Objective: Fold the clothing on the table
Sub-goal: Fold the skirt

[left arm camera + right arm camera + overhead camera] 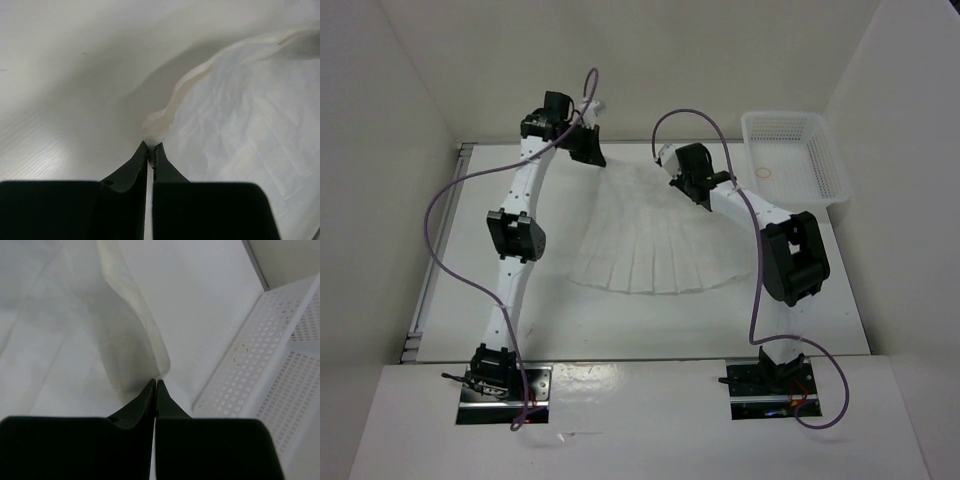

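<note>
White clothing [645,245], top edge nipped in left pincer [150,150], right pincer [156,385]

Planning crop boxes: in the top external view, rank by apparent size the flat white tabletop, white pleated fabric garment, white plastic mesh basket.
1. flat white tabletop
2. white pleated fabric garment
3. white plastic mesh basket

left gripper [588,152] and right gripper [696,192] at the fanned clothing [645,245] far corners
</note>
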Tool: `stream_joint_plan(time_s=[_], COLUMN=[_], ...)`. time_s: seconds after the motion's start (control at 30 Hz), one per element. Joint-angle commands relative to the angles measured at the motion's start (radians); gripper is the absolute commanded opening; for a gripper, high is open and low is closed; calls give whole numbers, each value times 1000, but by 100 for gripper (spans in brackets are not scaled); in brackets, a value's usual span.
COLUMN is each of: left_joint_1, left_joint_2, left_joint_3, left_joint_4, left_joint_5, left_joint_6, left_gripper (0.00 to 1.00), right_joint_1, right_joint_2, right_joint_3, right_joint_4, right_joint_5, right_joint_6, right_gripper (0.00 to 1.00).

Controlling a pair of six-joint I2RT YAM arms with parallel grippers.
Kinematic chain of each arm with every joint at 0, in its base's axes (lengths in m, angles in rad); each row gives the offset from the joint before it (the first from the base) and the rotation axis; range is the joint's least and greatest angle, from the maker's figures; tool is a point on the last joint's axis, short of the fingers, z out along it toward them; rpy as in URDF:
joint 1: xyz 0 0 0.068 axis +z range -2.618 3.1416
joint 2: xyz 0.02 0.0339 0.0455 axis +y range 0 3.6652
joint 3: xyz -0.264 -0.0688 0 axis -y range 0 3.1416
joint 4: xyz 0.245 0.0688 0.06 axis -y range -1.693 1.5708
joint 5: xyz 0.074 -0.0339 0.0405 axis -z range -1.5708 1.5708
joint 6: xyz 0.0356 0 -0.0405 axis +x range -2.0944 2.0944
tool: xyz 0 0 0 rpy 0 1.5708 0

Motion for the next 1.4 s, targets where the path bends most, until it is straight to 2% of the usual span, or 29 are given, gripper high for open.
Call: stream_joint_plan(time_s=[0.0, 0.13, 0.23, 0.37, 0.53, 0.7, 0.77, 0.8, 0.87, 1.0, 1.03, 1.07, 1.1, 1.13, 1.17, 1.2, 1.23, 1.3, 1.37], left_joint_1=[50, 38, 14, -6, -58, -170, -200, -209, -209, -209, -209, -209, -220, -238, -271, -352, -379, -359, -341], left_joint_2=[-96, -142, -186, -211, -257, -428, -513, -551, -551, -565, -589, -626, -763, -865, -972, -1148, -1204, -1283, -1364], left_joint_3=[66, 150, 150, 150, 150, 140, 69, -30, -78, -178, -224, -377, -523, -707, -900, -1195, -1277, -1347, -1478], left_joint_4=[-47, -91, -114, -145, -148, -99, -85, -73, -123, -156, -137, -105, 42, 164, 419, 506, 556, 559, 597], left_joint_5=[-69, -222, -318, -357, -475, -581, -581, -533, -476, -457, -445, -434, -434, -490, -565, -640, -727, -718, -759], left_joint_6=[42, 65, 88, 78, 38, -4, -34, -47, -62, -83, -94, -94, -103, -113, -113, -88, -88, -100, -79], left_gripper=[0, 0, 0, 0, 0, 0, 0, 0, 0, 0, 0, 0, 0, 0, 0, 0, 0, 0, 0], right_joint_1=[-14, -23, -23, -23, -3, 17, 28, 28, 37, 58, 58, 58, 58, 58, 58, 69, 69, 84, 117], right_joint_2=[47, 93, 93, 82, 23, -53, -83, -102, -120, -177, -201, -215, -229, -243, -270, -284, -300, -352, -407], right_joint_3=[102, 211, 246, 246, 174, 98, 79, 61, 29, -27, -37, -57, -66, -76, -89, -90, -90, -103, -114], right_joint_4=[61, 49, 35, 24, 24, 24, 24, 24, 36, 36, 36, 36, 36, 36, 36, 18, 18, -20, -50], right_joint_5=[40, 63, 41, 41, 41, 41, 41, 41, 41, 31, 31, 31, 31, 22, 21, 12, 12, 12, 2], right_joint_6=[8, 30, 53, 73, 82, 100, 100, 100, 111, 120, 120, 120, 120, 120, 120, 120, 120, 129, 140], right_gripper=[0, 0, 0, 0, 0, 0, 0, 0, 0, 0, 0, 0, 0, 0, 0, 0, 0, 0, 0])
